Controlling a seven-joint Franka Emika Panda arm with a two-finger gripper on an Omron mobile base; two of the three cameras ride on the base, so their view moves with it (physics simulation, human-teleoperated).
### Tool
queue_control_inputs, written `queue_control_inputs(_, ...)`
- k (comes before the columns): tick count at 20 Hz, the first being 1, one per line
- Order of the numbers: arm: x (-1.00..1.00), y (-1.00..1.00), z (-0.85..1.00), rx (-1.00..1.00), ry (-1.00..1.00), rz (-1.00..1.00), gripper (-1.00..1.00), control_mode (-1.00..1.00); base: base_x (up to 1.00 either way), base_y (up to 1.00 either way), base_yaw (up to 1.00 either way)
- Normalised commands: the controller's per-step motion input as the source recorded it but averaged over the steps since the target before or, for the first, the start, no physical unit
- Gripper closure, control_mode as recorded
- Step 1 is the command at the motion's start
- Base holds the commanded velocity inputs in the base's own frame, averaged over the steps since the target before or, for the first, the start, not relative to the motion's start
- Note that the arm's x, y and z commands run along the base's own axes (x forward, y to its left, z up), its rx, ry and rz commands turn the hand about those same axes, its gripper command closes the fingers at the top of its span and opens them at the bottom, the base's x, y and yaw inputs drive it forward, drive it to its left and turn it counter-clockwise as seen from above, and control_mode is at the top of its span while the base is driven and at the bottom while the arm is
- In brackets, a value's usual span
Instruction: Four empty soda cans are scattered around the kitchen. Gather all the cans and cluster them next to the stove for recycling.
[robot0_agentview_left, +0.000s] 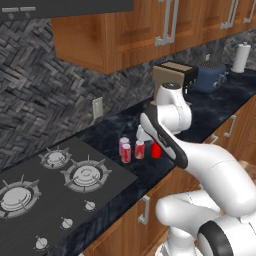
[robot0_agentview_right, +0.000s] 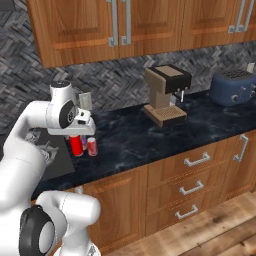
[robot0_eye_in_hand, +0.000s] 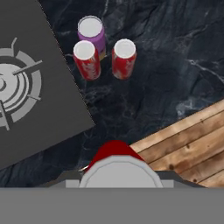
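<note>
Hand view: black marbled counter (robot0_eye_in_hand: 166, 70) beside stove (robot0_eye_in_hand: 30, 87).

This is a home kitchen. Reddish-brown wood cabinets (robot0_agentview_right: 150, 25) hang above a black marbled counter (robot0_agentview_right: 150, 137), with matching drawers (robot0_agentview_right: 195, 175) beneath it and a grey herringbone tile backsplash (robot0_agentview_left: 45, 85) behind. A black gas stove (robot0_agentview_left: 50, 195) with round burners and front knobs is set into the counter. A coffee machine (robot0_agentview_right: 166, 95), a blue toaster (robot0_agentview_right: 234, 86) and what looks like a paper towel roll (robot0_agentview_left: 241, 57) stand along it, over a wood plank floor (robot0_agentview_right: 220, 230).
</note>
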Motion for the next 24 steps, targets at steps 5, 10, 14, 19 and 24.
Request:
queue_control_inputs(5, 0.11, 0.0, -0.22, 0.0, 0.0, 0.03, 1.0, -1.0, 0.0, 0.0, 0.0)
queue_control_inputs(10, 0.11, 0.02, -0.28, 0.0, -0.01, 0.04, 1.0, -1.0, 0.0, 0.0, 0.0)
queue_control_inputs(14, 0.11, 0.03, -0.27, 0.0, 0.0, 0.04, 1.0, -1.0, 0.0, 0.0, 0.0)
queue_control_inputs(19, 0.12, 0.02, -0.27, 0.0, 0.0, 0.04, 1.0, -1.0, 0.0, 0.0, 0.0)
queue_control_inputs(24, 0.25, 0.01, -0.23, -0.01, -0.01, 0.03, 1.0, -1.0, 0.0, 0.0, 0.0)
